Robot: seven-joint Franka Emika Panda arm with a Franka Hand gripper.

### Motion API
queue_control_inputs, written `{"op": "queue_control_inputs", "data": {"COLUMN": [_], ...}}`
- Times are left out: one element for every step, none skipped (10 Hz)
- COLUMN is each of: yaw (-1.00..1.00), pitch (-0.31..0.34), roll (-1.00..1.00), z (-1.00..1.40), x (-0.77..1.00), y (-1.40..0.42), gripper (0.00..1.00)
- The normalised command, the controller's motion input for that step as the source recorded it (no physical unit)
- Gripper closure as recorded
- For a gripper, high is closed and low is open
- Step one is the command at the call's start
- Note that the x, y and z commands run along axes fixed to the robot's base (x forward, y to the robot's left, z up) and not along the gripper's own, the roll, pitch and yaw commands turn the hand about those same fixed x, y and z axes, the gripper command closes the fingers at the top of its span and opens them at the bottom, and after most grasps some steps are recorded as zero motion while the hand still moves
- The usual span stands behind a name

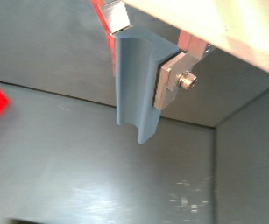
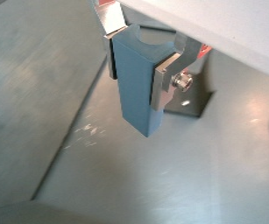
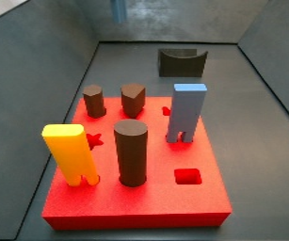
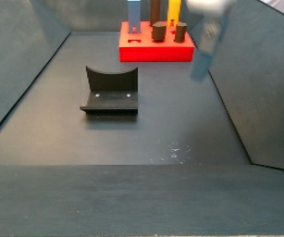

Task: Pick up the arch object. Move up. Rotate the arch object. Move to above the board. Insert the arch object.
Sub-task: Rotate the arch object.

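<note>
Claw [image 2: 143,52] clamped on arch object [image 2: 138,87], aloft over dark grey floor [image 2: 54,131]; red board [image 4: 156,48] far off

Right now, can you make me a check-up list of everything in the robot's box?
Surface: dark grey floor, a few pale scuffs.
Job's things: the arch object hangs upright in the air, off to one side of the board; a square hole in the board is free.
Clutter: on the board stand a yellow block, a dark cylinder, a light-blue block and two short brown pegs. The fixture stands on the floor.
Grippers: the gripper is shut on the arch object, above the floor.
Cables: nothing seen.
Surroundings: dark grey walls around the floor.
</note>
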Motion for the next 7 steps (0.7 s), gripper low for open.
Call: {"op": "queue_control_inputs", "data": {"yaw": [0.03, 0.03, 0.03, 0.03, 0.03, -1.00, -1.00], "pitch": [0.115, 0.111, 0.102, 0.092, 0.083, 0.006, 0.007], "roll": [0.08, 0.08, 0.07, 0.06, 0.05, -0.01, -0.01], "z": [0.65, 0.60, 0.44, 0.22, 0.14, 0.00, -0.02], "x": [0.31, 0.27, 0.19, 0.11, 0.08, 0.00, -0.02], "y": [-1.00, -0.94, -0.71, -0.40, -0.25, 0.00, 0.02], "gripper": [1.00, 1.00, 1.00, 1.00, 1.00, 1.00, 1.00]}}
